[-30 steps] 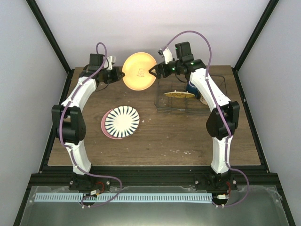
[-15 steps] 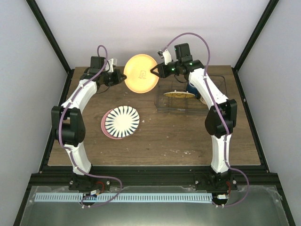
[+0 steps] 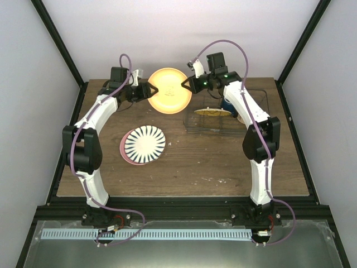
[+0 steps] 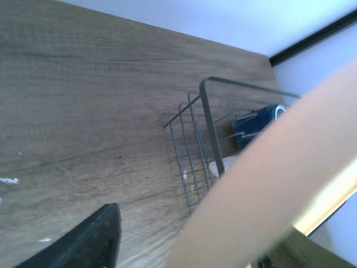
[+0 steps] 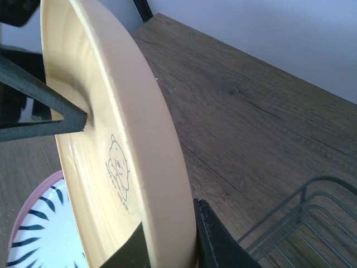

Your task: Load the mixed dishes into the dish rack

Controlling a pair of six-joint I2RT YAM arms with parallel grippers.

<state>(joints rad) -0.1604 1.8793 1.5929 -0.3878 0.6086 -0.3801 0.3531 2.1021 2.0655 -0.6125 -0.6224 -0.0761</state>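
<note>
Passing the yellow-orange plate from arm to arm, in mid-air above the counter's 12 o'clock edge.

Change over the last second: right hand came in gaping at the plate's 3 o'clock rim and is now clenched on it. Right wrist view shows the rim pinched between its fingers. Left hand, which carried the plate by its 9 o'clock rim, now has its jaws spread in a V around that rim. It looks released, though one finger tip sits against or just off the plate's face; cannot tell which. Plate has drifted slightly toward 3 o'clock, nearer the dish rack.

Judgement: handover all but done, weight probably on the right hand alone. Left should back off toward 9 o'clock before the right swings the plate over the rack, which stands near the plate's 4 o'clock.

Plate: held face up, nearer flat than upright. Glossy and shallow with a raised rim; small cartoon bear print with lettering on the face.

Dark blue mug already sits in the rack. Striped white plate lies on the pink plate, left of counter centre, both unloaded.
</note>
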